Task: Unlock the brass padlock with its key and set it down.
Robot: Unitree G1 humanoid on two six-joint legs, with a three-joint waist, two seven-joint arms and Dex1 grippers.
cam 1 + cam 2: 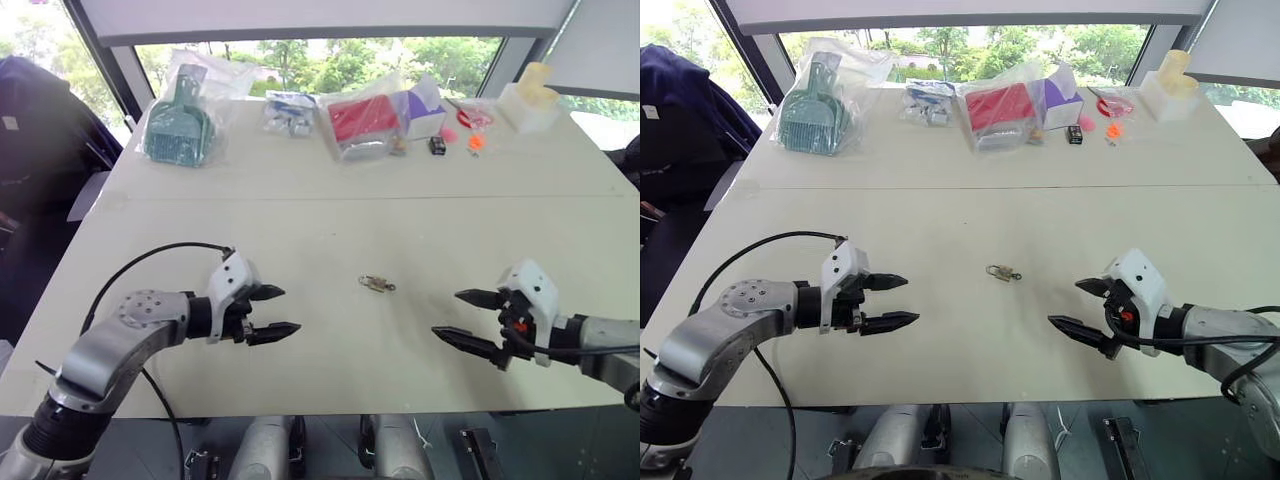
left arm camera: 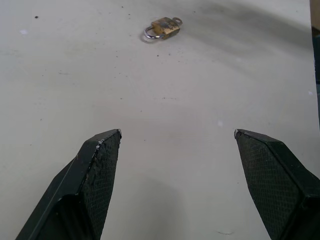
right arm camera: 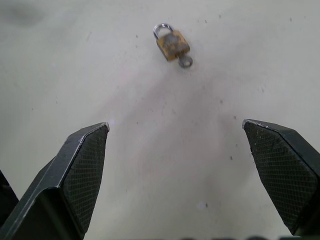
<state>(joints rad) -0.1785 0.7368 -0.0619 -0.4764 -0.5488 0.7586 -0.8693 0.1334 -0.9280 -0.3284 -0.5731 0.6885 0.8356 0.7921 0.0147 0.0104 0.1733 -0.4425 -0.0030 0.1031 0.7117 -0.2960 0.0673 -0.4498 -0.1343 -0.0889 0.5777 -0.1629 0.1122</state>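
Brass padlock (image 1: 1002,272) on table (image 1: 970,210), between two open end effectors, left (image 1: 898,301) and right (image 1: 1072,305).

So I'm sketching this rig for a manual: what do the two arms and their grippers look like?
Both arms are silver-grey metal with rounded joint housings and black bands. Each ends in a white angular shell carrying two black pointed fingers with cross-hatched inner pads. A black cable loops over the left arm into the left gripper. The right gripper shows a small orange-red part and black cables at the wrist.

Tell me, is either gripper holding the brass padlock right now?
No, the brass padlock lies on the table between the open left gripper and right gripper.
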